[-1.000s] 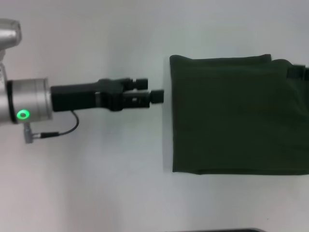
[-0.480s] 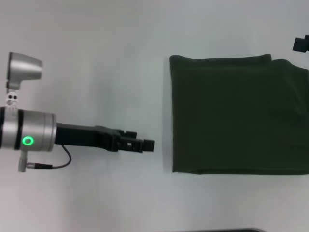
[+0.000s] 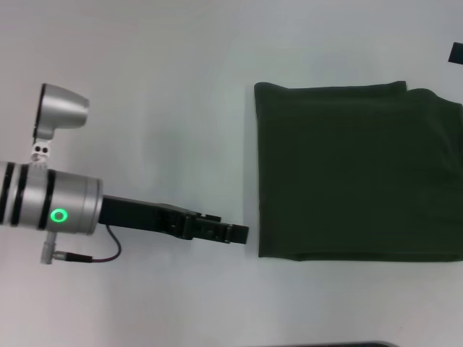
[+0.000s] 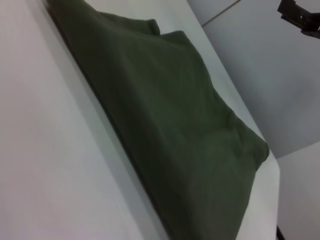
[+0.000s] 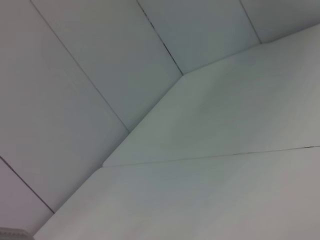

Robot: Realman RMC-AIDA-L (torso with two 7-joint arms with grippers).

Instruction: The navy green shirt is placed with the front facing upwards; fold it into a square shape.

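The navy green shirt (image 3: 358,171) lies flat on the table (image 3: 181,72), folded into a block on the table's right half and running off the right edge of the head view. Its left edge sits about midway across the table; its near edge lies a little back from the table's front edge. The left gripper (image 3: 239,234) reaches in from the left side, low over the table, its tip just beside the shirt's front left corner and apart from it. The right gripper (image 3: 456,53) shows only at the far right edge, behind the shirt's rear right corner; the left wrist view places it (image 4: 300,17) beyond the shirt's (image 4: 165,130) far side
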